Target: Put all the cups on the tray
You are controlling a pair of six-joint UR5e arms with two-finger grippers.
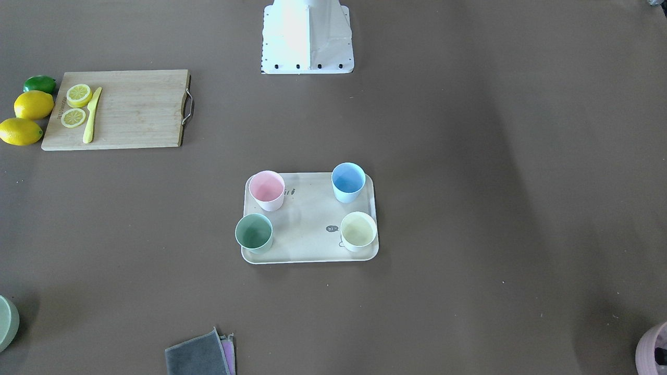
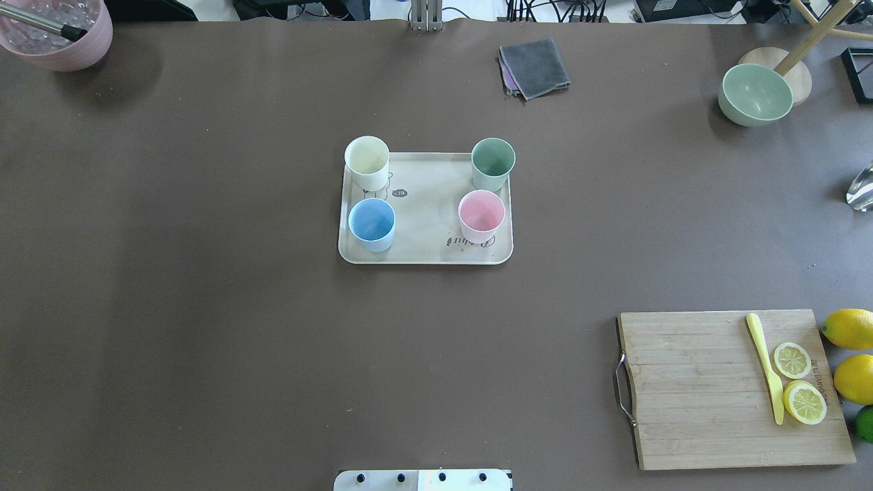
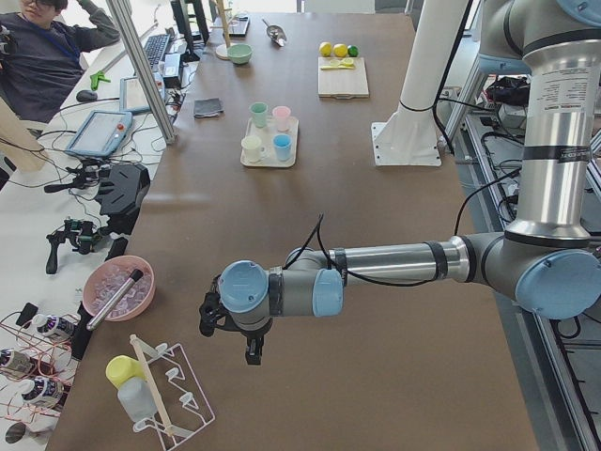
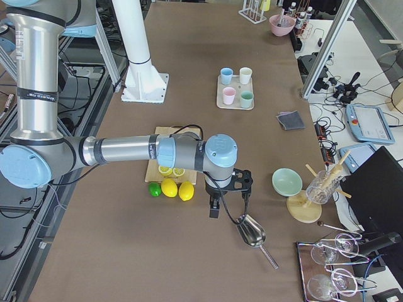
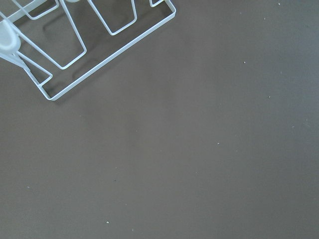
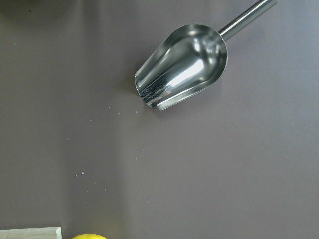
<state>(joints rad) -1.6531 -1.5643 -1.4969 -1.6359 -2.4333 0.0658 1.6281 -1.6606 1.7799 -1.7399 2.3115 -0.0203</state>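
Note:
The cream tray point(image 2: 426, 225) lies at mid-table, and all four cups stand upright on it, one near each corner: cream-yellow point(image 2: 367, 162), sage green point(image 2: 492, 164), light blue point(image 2: 372, 224) and pink point(image 2: 481, 215). The front-facing view shows the same: the tray point(image 1: 307, 219) holds the pink point(image 1: 267, 190), blue point(image 1: 348, 181), green point(image 1: 254, 233) and cream point(image 1: 358, 230) cups. My left gripper point(image 3: 230, 338) hangs over bare table far from the tray, near a wire rack. My right gripper point(image 4: 228, 202) hangs near a steel scoop. I cannot tell whether either is open or shut.
A wooden cutting board point(image 2: 730, 389) holds lemon slices and a yellow knife point(image 2: 767, 368), with whole lemons point(image 2: 849, 329) and a lime beside it. A green bowl point(image 2: 755, 94), a grey cloth point(image 2: 534, 67), a pink bowl point(image 2: 58, 31), a steel scoop point(image 6: 182, 64) and a wire rack point(image 5: 89, 40) sit at the edges.

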